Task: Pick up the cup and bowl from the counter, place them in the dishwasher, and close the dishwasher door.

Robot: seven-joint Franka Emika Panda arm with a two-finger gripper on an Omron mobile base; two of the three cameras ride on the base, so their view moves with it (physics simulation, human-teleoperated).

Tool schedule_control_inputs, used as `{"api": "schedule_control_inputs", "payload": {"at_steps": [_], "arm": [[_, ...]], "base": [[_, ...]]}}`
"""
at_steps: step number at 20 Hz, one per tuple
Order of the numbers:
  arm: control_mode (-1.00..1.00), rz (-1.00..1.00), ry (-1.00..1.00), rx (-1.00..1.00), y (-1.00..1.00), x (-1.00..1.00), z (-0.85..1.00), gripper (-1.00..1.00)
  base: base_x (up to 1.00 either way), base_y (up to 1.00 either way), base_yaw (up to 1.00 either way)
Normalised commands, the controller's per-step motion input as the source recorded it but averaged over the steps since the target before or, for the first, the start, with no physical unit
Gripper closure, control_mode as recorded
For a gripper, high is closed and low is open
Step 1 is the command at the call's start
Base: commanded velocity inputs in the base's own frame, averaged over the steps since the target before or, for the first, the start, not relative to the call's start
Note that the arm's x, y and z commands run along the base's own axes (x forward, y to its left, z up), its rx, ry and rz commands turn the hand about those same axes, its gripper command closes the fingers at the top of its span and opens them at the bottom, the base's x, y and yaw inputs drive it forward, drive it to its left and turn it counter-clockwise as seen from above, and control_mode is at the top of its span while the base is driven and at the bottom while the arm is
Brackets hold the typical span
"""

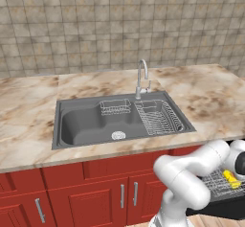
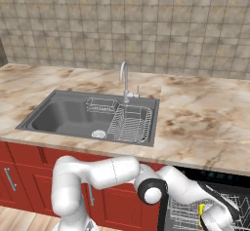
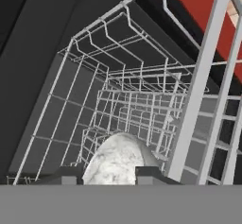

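Note:
The dishwasher [image 2: 215, 180] stands open under the counter [image 2: 205, 113], with its white wire rack [image 3: 137, 100] pulled out. In the rack lies the small yellow cup [image 1: 231, 178], which is also the yellow cup [image 2: 200, 210] in the right base view. My arm reaches low to the right, into the rack. My gripper [image 3: 108, 175] is open. Between and just beyond its fingertips [image 3: 64, 175] sits the bowl [image 3: 118, 157], a pale marbled grey round shape down in the rack. The black dishwasher door [image 1: 217, 210] lies below the rack.
A grey sink [image 1: 86, 120] with a wire drainer basket [image 1: 158, 118] and a tap [image 1: 141, 77] is set in the counter to the left. Red cabinet doors [image 1: 100, 197] with silver handles run beneath it. Rack wires and a pale upright bar [image 3: 201, 86] stand close around the hand.

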Motion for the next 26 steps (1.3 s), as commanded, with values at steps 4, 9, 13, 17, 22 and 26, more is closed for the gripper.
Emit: {"api": "schedule_control_inputs", "payload": {"at_steps": [4,9,13,17,22,26], "arm": [[-1.0,0.0,-0.2,-0.06,-0.25,-0.54,0.34,-1.0],[-1.0,0.0,-0.17,-0.04,-0.06,-0.42,0.59,-1.0],[-1.0,0.0,-0.08,-0.03,0.0,-0.13,0.41,-1.0],[-1.0,0.0,0.0,-0.06,0.0,0.0,0.46,-1.0],[-1.0,0.0,0.0,-0.04,0.05,0.11,0.59,-1.0],[-1.0,-0.01,0.02,-0.01,0.16,0.28,0.58,-1.0]], "base": [[0.0,0.0,0.0],[0.0,0.0,0.0],[0.0,0.0,0.0],[0.0,0.0,0.0],[0.0,0.0,0.0],[0.0,0.0,0.0]]}}
